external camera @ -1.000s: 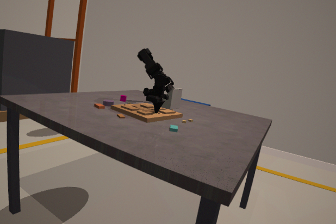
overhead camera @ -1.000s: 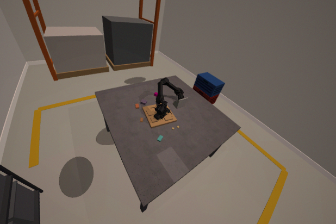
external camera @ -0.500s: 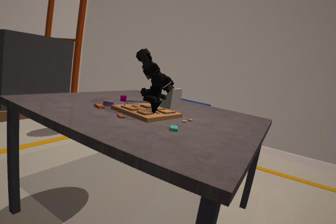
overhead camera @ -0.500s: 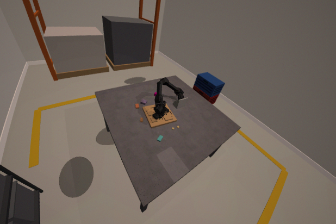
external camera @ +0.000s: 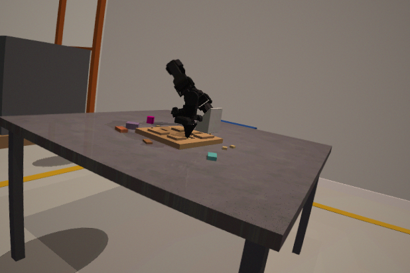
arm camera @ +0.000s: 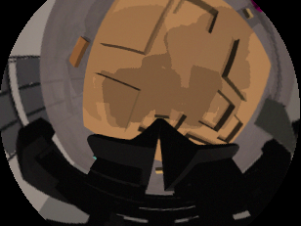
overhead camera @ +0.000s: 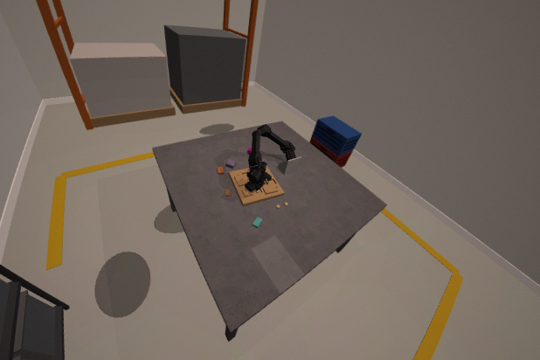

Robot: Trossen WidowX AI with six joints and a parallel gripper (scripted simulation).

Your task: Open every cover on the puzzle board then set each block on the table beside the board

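Note:
The wooden puzzle board (overhead camera: pixel 265 199) (external camera: pixel 202 144) lies on the table, with several raised wooden covers and dark slots. One cover (external camera: pixel 159 131) is at its left, another cover (external camera: pixel 204 135) at its right. How far each is open is too small to tell. My gripper (external camera: pixel 188 136) (arm camera: pixel 159 120) is shut and empty, pointing down, its tips at or just above the board's near part, beside a cover. The arm hides part of the board. A brown block (overhead camera: pixel 227 192) (external camera: pixel 147 141) (arm camera: pixel 78 52) and two small yellowish pieces (overhead camera: pixel 278 206) (overhead camera: pixel 286 204) lie off the board.
A teal block (overhead camera: pixel 257 222) (external camera: pixel 211 156), an orange block (overhead camera: pixel 220 170) (external camera: pixel 121 129), a purple block (overhead camera: pixel 231 163) (external camera: pixel 133 125) and a magenta block (overhead camera: pixel 250 151) (external camera: pixel 150 119) rest on the table. An upright grey panel (external camera: pixel 215 121) (arm camera: pixel 276 116) stands behind the board, near the arm.

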